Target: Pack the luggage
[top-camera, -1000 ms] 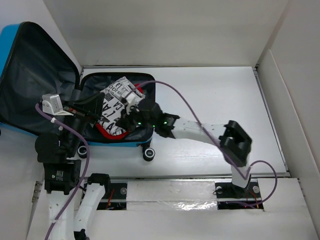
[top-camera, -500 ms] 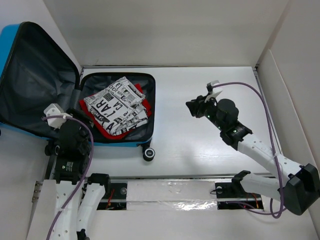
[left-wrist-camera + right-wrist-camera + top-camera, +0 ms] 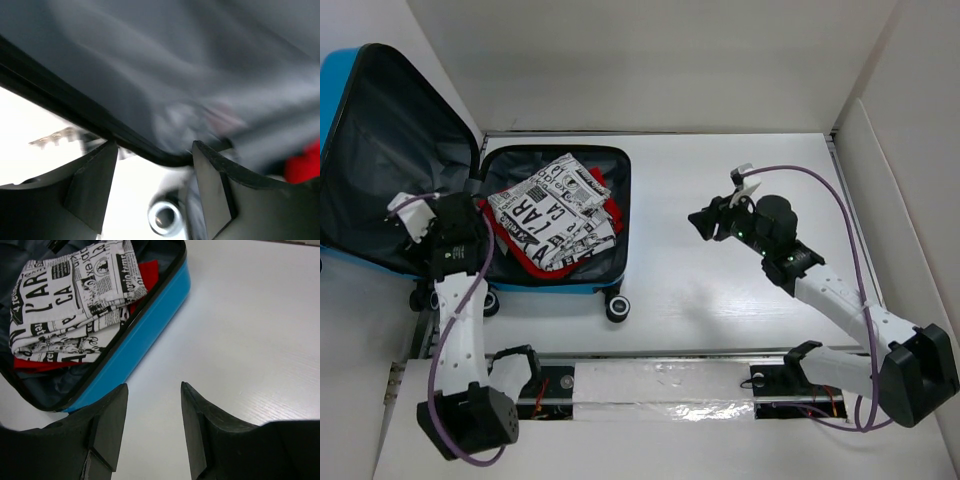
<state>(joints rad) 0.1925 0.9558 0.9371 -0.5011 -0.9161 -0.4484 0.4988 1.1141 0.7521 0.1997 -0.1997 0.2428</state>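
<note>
The bright-blue luggage (image 3: 552, 288) lies open at the left of the table, its grey-lined lid (image 3: 390, 150) raised at the far left. In its base lie a folded newspaper-print cloth (image 3: 558, 205) over a red garment (image 3: 525, 262). My left gripper (image 3: 460, 222) is open at the lid's lower edge by the hinge. In the left wrist view (image 3: 155, 150) the lid's black rim (image 3: 60, 110) runs between the fingers, untouched by the pads. My right gripper (image 3: 702, 222) is open and empty over bare table. In its wrist view (image 3: 154, 387) the luggage (image 3: 145, 330) and cloth (image 3: 70, 295) lie ahead to the left.
White walls enclose the table on the back and both sides. A black suitcase wheel (image 3: 617, 308) sticks out at the front. A suitcase wheel shows below the left fingers. White table (image 3: 740, 300) spreads right of the luggage.
My left gripper has dropped from over the luggage to the lid's lower edge. My right gripper, withdrawn from the luggage a second ago, has moved well to the right.
</note>
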